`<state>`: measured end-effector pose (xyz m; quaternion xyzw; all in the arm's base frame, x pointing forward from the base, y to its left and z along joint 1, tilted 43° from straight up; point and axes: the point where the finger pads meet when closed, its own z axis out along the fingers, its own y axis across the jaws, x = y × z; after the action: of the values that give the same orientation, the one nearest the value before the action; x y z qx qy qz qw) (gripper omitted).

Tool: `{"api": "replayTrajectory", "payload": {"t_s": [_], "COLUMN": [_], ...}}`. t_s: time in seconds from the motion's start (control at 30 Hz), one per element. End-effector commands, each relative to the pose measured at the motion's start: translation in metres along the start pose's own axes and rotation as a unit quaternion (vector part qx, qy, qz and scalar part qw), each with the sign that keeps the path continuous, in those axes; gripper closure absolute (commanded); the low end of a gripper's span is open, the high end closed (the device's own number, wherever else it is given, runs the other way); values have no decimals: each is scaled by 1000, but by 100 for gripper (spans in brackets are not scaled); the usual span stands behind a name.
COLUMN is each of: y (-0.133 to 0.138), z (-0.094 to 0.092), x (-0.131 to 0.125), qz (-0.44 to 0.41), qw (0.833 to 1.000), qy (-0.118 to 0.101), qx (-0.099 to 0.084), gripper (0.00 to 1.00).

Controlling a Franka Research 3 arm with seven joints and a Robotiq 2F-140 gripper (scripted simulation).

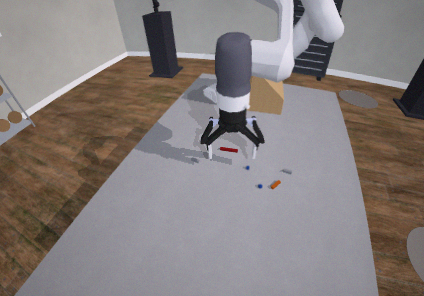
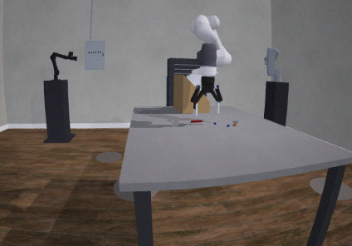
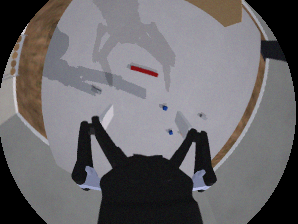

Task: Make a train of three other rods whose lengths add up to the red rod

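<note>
The red rod [image 1: 228, 149] lies flat on the grey table; it also shows in the wrist view [image 3: 143, 70] and in the exterior view [image 2: 196, 121]. Two small blue rods [image 1: 247, 167] [image 1: 259, 186], an orange rod [image 1: 275, 184] and two grey rods [image 1: 286, 171] [image 1: 195, 160] lie scattered around it, all apart from one another. In the wrist view the blue rods [image 3: 164, 106] [image 3: 170, 132] and a grey rod [image 3: 201, 116] show below the red rod. My gripper [image 1: 233, 153] hangs open and empty above the table, over the red rod.
A tan box [image 1: 267, 95] stands on the table behind the gripper. A black pedestal with a small arm [image 1: 161, 43] and a dark rack [image 1: 317, 28] stand on the floor beyond the table.
</note>
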<state>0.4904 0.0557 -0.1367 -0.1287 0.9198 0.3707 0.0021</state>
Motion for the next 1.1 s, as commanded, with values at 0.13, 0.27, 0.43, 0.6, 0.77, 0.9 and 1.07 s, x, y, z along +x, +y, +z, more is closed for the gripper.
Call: {"api": "replayTrajectory", "payload": {"t_s": [0.13, 0.27, 0.43, 0.6, 0.77, 0.9, 1.07], "y": [-6, -9, -13, -18, -21, -25, -29], "z": [0, 0, 0, -1, -1, -1, -2], "x": [4, 5, 6, 6, 6, 7, 7], "qz": [-120, -153, -198, -241, -276, -315, -355], "qw": [993, 988, 980, 970, 961, 949, 935], "qy": [4, 3, 2, 0, -1, -3, -4], "qx": [-3, -3, -2, -1, 0, 1, 3], "gripper": [0, 0, 0, 0, 0, 0, 0]}}
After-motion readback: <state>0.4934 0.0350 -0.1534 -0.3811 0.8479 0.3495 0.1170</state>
